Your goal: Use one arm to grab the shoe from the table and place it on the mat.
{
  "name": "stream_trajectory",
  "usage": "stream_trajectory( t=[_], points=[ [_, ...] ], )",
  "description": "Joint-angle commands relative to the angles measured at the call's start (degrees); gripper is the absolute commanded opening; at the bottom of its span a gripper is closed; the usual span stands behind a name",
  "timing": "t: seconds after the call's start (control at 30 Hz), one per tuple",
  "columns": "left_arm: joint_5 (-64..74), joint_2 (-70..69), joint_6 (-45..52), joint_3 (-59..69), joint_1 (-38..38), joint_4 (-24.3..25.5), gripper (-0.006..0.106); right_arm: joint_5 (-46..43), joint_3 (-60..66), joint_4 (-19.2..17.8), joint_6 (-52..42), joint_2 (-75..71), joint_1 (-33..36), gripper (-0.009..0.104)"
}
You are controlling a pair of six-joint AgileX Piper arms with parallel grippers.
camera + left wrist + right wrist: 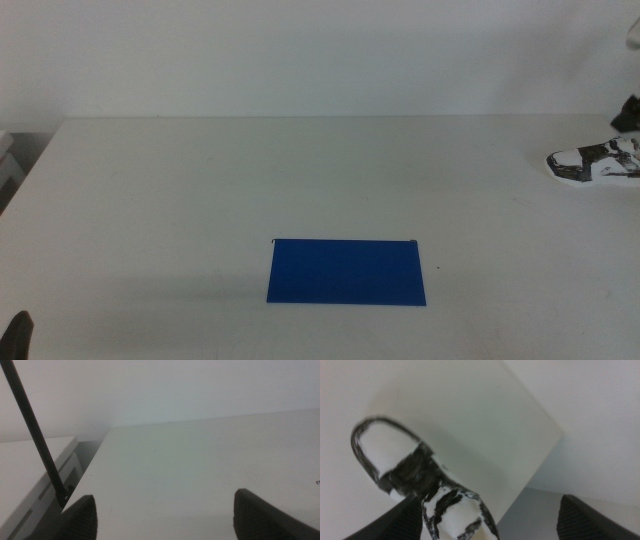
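Jaws of our left gripper (165, 512) stand wide apart, waiting at the table's (200, 200) near left corner. Midway sits the blue mat (346, 271), bare. Far right, our right gripper (487, 520) hangs spread above the shoe (595, 162), not clamped.

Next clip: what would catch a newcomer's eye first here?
The blue mat stands out, lying bare on the white table toward its near edge. The shoe sits far off at the table's right edge, cut by the frame. In the right wrist view the right pincer hangs open over the shoe, while the left pincer waits open at the near left corner.
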Motion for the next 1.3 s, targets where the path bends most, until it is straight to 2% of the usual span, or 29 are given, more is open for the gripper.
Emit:
stream_trajectory(
  t=[0.0, 0.17, 0.33, 0.6, 0.8, 1.27],
  points=[
    [-4.5, -1.5, -0.2, 0.2, -0.4, -0.6, 0.093, -2.4, -1.9, -0.4, -4.2, -2.4, -0.2, 0.092],
    [-4.5, -1.5, -0.2, 0.2, -0.4, -0.6, 0.093, -2.2, -1.9, -4.4, -11.0, -0.9, -0.3, 0.090],
    [-4.5, -1.5, -0.2, 0.2, -0.4, -0.6, 0.093, -1.0, -1.9, -7.9, -12.3, -0.8, -0.4, 0.086],
    [-4.5, -1.5, -0.2, 0.2, -0.4, -0.6, 0.093, 2.1, -1.9, -6.6, -21.0, -0.1, -0.4, 0.080],
    [-4.5, -1.5, -0.2, 0.2, -0.4, -0.6, 0.093, 2.1, -1.9, -4.8, -27.1, 1.6, -0.4, 0.080],
    [-4.5, -1.5, -0.2, 0.2, -0.4, -0.6, 0.093, -4.6, -1.9, -5.3, -29.1, 5.0, -0.4, 0.080]
  ],
)
